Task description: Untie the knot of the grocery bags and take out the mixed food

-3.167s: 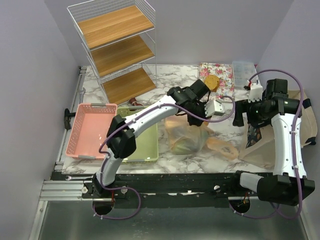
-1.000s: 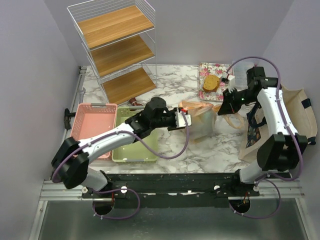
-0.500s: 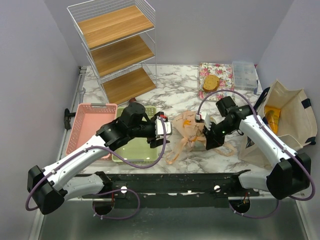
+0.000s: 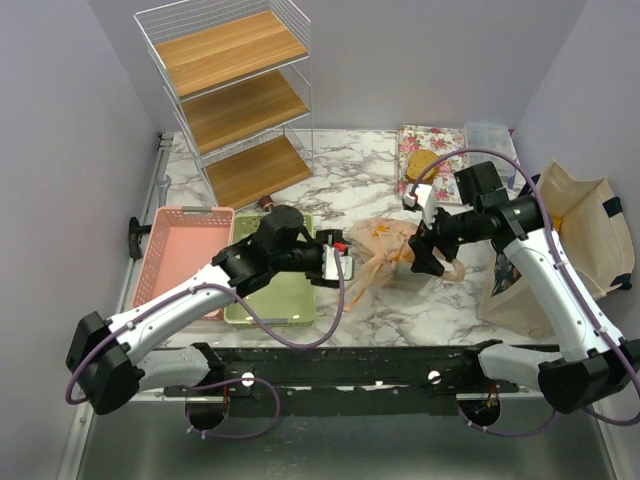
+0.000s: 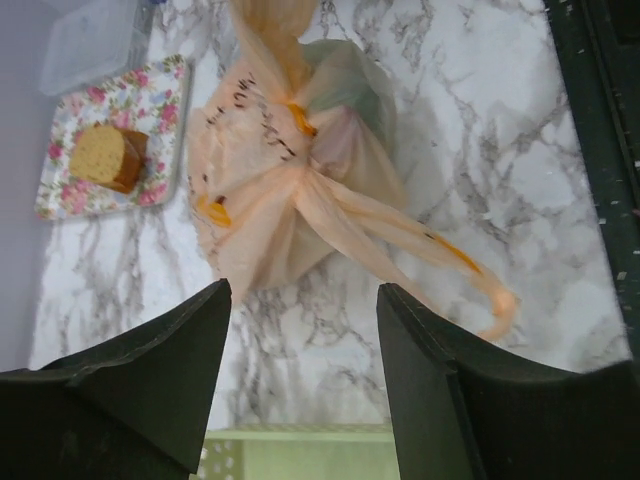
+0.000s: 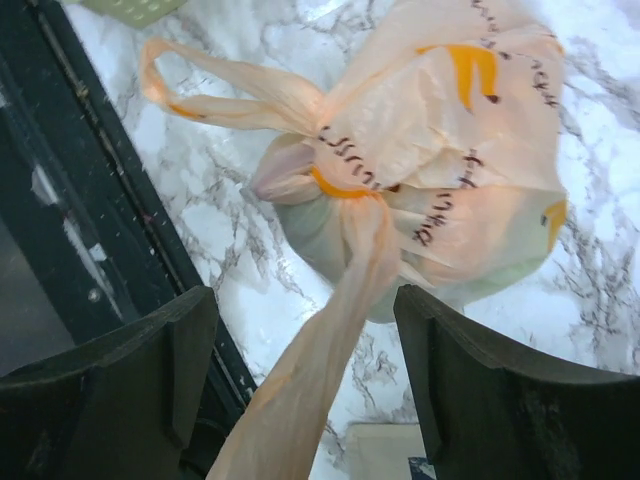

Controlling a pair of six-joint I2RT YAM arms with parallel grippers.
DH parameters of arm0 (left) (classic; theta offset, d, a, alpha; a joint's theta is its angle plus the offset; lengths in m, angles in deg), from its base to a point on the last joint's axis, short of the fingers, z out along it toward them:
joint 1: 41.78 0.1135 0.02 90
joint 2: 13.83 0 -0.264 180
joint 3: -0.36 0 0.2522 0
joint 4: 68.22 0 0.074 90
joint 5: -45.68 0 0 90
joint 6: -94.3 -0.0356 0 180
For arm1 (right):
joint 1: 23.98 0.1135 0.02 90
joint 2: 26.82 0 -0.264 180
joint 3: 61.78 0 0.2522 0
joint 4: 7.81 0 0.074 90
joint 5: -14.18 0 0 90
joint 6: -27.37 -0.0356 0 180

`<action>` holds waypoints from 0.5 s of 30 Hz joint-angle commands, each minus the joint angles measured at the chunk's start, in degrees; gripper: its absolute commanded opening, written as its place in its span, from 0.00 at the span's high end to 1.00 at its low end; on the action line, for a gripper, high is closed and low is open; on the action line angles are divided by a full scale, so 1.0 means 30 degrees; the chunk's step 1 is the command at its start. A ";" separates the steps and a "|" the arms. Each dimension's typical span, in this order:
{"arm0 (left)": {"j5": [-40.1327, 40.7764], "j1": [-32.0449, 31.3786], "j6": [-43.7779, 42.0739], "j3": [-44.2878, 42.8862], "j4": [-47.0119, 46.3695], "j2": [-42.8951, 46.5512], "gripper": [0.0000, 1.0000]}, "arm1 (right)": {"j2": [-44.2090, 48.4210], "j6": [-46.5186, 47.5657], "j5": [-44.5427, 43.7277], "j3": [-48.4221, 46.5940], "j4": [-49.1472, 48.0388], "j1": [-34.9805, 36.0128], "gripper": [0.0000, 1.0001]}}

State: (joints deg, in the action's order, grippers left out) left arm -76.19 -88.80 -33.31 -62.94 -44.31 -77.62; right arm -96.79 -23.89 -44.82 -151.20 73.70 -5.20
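Note:
One tan grocery bag with orange print lies on the marble between my arms, its handles still tied in a knot. A green shape shows through the plastic; the rest of the mixed food is hidden inside. My left gripper is open just left of the bag, nothing between its fingers. My right gripper is open at the bag's right side. One twisted handle runs loosely between its wide-apart fingers. The other handle loop lies flat on the table.
A green basket and a pink basket sit at the left, with a wire shelf unit behind. A floral plate with a brown bread slice, a clear box and a canvas tote are at the right.
My right gripper was already open; it has moved to the left, and the handle hangs free. The left gripper has moved away from the bag.

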 commanded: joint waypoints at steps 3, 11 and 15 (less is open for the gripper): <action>-0.0522 -0.0195 -0.5528 -0.3921 -0.0680 -0.4200 0.39 | 0.1677 -0.4157 -0.3191 0.1446 -0.2950 0.0097 0.23; -0.2097 -0.0974 -1.1295 -0.6901 0.1488 -0.7987 0.33 | 0.2974 -0.7099 -0.3902 -0.0758 -0.3269 0.0095 0.15; -0.1249 -0.1823 -1.4027 -0.8320 0.2487 -1.0223 0.32 | 0.3513 -0.7676 -0.4894 -0.0778 -0.2881 0.0095 0.08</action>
State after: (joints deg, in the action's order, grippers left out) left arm -78.49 -91.54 -61.76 -83.77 -42.28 -102.16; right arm -88.38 -42.60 -55.57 -151.75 65.26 -5.20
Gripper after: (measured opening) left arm 0.675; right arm 0.910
